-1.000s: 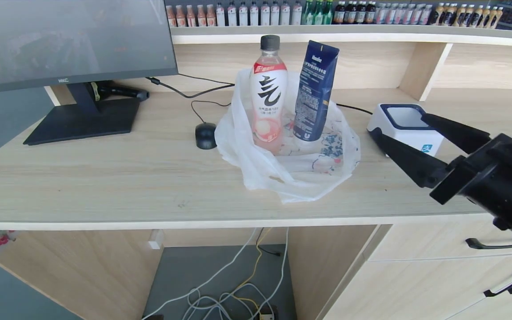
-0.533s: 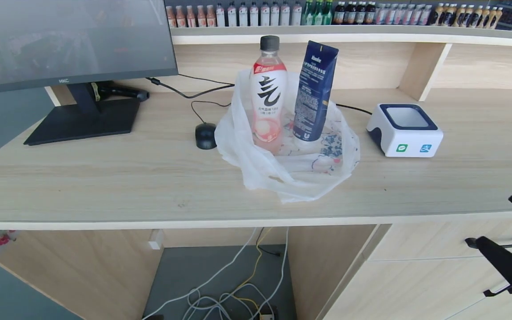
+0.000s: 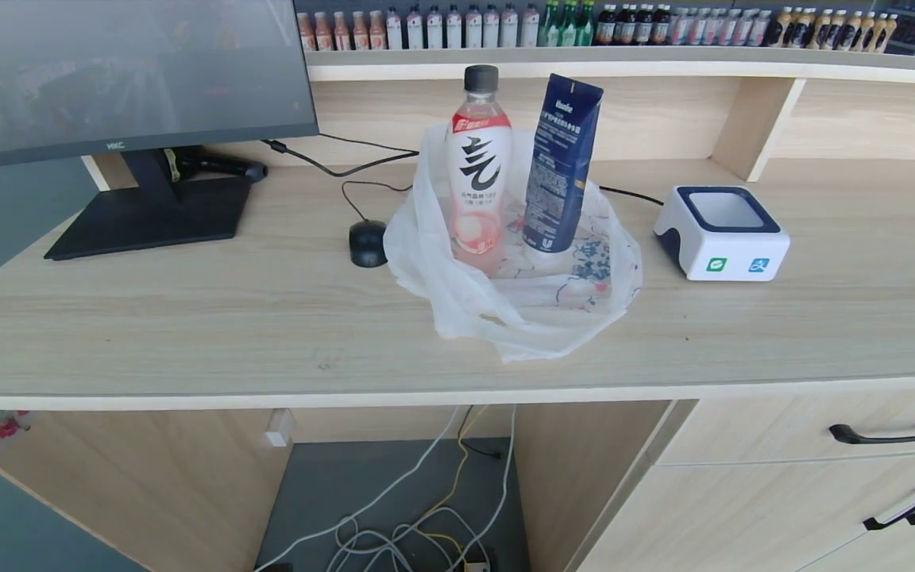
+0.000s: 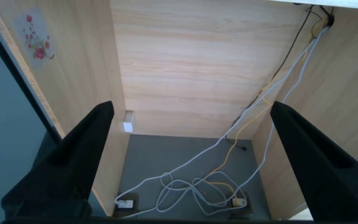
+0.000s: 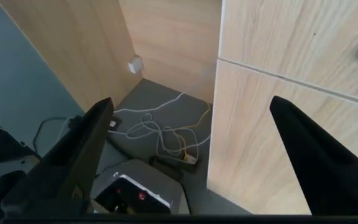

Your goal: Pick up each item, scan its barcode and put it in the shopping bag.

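Two things, the bottle and the blue pouch, stand upright in the shopping bag, middle of the desk. My left hand and right hand hang lower than the desk top (fingers wide apart), so both things are up above them.

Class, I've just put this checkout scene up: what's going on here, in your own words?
Nothing is being handled at this moment. A pink drink bottle and a blue pouch stand upright in the white shopping bag on the counter, with the barcode scanner beside the bag on the robot's right. The left tool and the right tool are both open and empty, down below the counter's top.
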